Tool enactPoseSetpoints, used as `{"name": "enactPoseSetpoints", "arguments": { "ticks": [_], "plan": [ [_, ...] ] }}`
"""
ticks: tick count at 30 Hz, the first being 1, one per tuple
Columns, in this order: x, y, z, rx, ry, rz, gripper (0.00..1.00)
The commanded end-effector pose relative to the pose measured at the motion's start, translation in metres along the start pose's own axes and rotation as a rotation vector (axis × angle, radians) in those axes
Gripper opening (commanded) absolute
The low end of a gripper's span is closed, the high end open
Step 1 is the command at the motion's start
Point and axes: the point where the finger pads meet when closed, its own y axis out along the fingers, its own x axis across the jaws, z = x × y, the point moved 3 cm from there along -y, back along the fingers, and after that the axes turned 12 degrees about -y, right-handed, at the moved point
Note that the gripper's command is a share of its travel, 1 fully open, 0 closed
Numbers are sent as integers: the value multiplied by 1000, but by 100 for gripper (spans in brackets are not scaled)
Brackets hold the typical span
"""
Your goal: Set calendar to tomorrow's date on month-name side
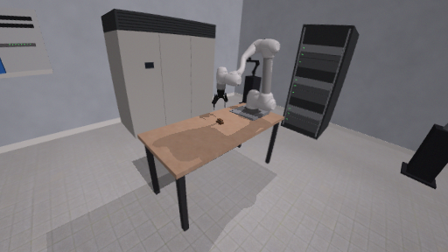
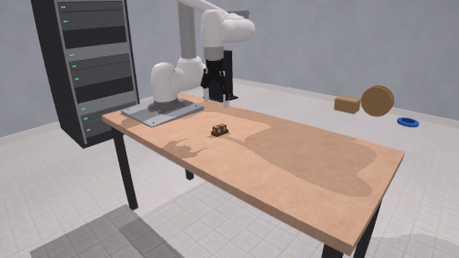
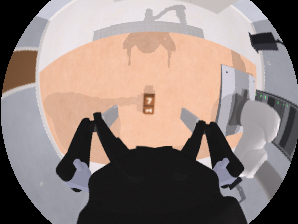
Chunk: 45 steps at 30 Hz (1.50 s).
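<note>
The small brown calendar tray with its two cubes (image 2: 219,130) stands on the wooden table, near the robot's base; it also shows in the top view (image 1: 220,121) and in the wrist view (image 3: 149,102). It is too small to read the month, but a 7 shows on one cube in the wrist view. My gripper (image 2: 215,98) hangs open and empty above the table's far edge, behind the calendar and well above it. It also shows in the top view (image 1: 220,101). In the wrist view the open fingers frame the calendar from above.
The robot's grey base plate (image 2: 162,111) sits at the table's end. A black server rack (image 2: 85,63) stands behind it. A big cabinet (image 1: 162,70) stands beyond the table. A box (image 2: 346,104), a disc (image 2: 377,100) and a blue ring (image 2: 408,122) lie on the floor.
</note>
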Motion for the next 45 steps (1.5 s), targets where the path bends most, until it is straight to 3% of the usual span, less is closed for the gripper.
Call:
{"name": "enactPoseSetpoints", "arguments": {
  "ticks": [1, 14, 45],
  "plan": [
    [0, 0, 0, 0, 0, 1, 100],
    [0, 1, 0, 0, -73, 1, 100],
    [0, 11, 0, 1, -1091, -1, 100]
  ]
}}
